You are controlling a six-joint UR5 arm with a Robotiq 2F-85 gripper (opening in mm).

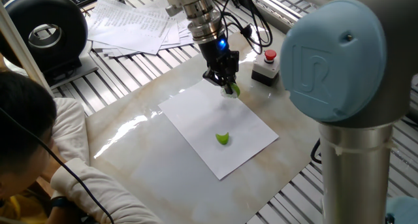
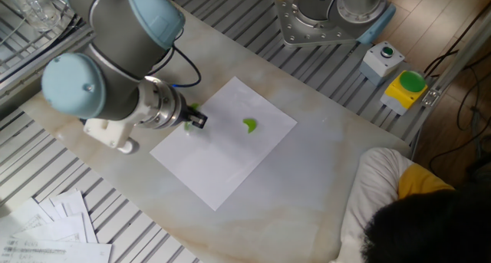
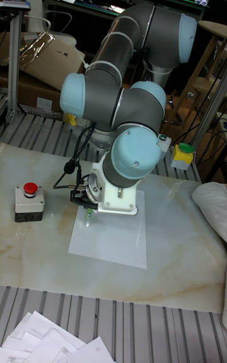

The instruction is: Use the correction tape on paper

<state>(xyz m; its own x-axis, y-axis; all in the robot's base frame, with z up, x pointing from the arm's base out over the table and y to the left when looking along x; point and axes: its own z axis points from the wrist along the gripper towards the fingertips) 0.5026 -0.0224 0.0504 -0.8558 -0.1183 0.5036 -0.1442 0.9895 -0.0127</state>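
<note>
While the UR5 arm (image 1: 339,61) is bent low over the marble tabletop (image 1: 150,178), the white paper sheet (image 1: 209,129) is used as the landmark here. The sheet lies flat at the middle of the tabletop, the arm's wrist hanging over its far edge in the tall fixed view. A fanned stack of printed sheets (image 1: 134,25) is seen well beyond the sheet's far corner, and a red-button box (image 1: 266,66) near its far edge. The gripper (image 1: 223,79) is placed at the sheet's far corner, fingers drawn narrow and clamped on a small green correction tape dispenser (image 1: 233,89), tip close to or touching the paper; contact cannot be confirmed. A second small green piece (image 1: 223,138), likely the cap, is left loose near the sheet's middle.

Handling is judged as follows: the dispenser is light, rigid plastic, smooth and prone to slipping or twisting if dragged hard, so a hold across its flat sides, tip angled down, is favoured. The paper is thin, limp and unanchored; it may slide or wrinkle under the pull.
</note>
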